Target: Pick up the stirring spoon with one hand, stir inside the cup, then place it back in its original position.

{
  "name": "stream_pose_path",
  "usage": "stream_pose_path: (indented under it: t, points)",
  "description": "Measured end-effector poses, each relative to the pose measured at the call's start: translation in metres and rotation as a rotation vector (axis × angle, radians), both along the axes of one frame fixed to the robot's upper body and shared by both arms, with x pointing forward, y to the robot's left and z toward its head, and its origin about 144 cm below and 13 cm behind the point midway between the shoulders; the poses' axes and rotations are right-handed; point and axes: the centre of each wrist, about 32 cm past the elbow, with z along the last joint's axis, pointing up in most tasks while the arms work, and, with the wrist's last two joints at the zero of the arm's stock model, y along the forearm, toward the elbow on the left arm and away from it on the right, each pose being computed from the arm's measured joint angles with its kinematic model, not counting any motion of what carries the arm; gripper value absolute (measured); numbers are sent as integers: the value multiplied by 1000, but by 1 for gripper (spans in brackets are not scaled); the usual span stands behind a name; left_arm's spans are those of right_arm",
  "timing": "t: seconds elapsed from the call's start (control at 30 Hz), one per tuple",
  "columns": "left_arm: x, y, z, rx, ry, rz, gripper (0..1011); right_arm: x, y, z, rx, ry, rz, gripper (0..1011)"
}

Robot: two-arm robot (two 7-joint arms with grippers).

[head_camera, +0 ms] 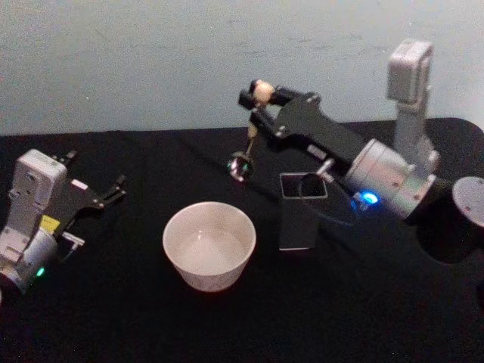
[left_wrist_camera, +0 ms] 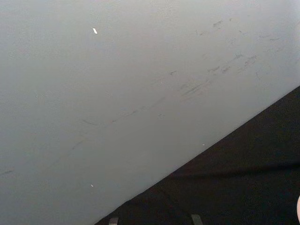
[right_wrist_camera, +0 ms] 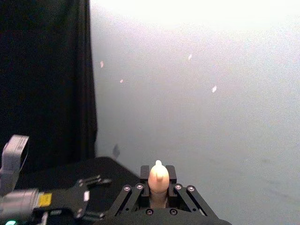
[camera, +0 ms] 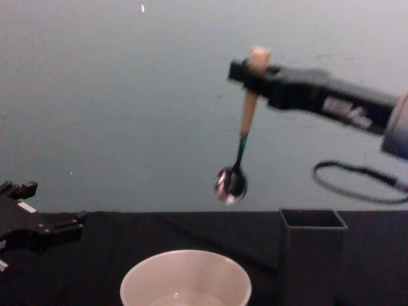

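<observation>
- Gripping the stirring spoon (head_camera: 251,134) just under its bear knob with the right tool (head_camera: 261,97), jaws narrow on the handle, high over the counter (head_camera: 113,318).
- Hanging bowl-down below that tool, slightly tilted, in the air over the far side of the cup (head_camera: 208,272), left of the dark holder (head_camera: 297,227), touching neither.
- Resting at far left near the counter with the left tool (head_camera: 97,170), fingers spread wide.

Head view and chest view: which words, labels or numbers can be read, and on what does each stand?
White lettering on the right gripper, which holds the stirring spoon: too blurred to read.
Yellow label on the left gripper: too small to read.
No other text visible.
</observation>
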Motion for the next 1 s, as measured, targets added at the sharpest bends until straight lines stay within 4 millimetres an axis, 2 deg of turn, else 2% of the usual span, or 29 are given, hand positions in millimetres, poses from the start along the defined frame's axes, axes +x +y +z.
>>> stream_pose_path:
  t: [0.1,0.33,0.63,1.0]
  points:
    - [0,0,0,0,0,0,1001,-6,-12,12,15,-21,-38,209]
    - [0,0,0,0,0,0,1001,-19,-28,16,2,-31,-112,209]
    - [0,0,0,0,0,0,1001,-33,-41,8,-43,-1,-215,209]
    - [0,0,0,0,0,0,1001,-37,-40,-5,-62,46,-243,209]
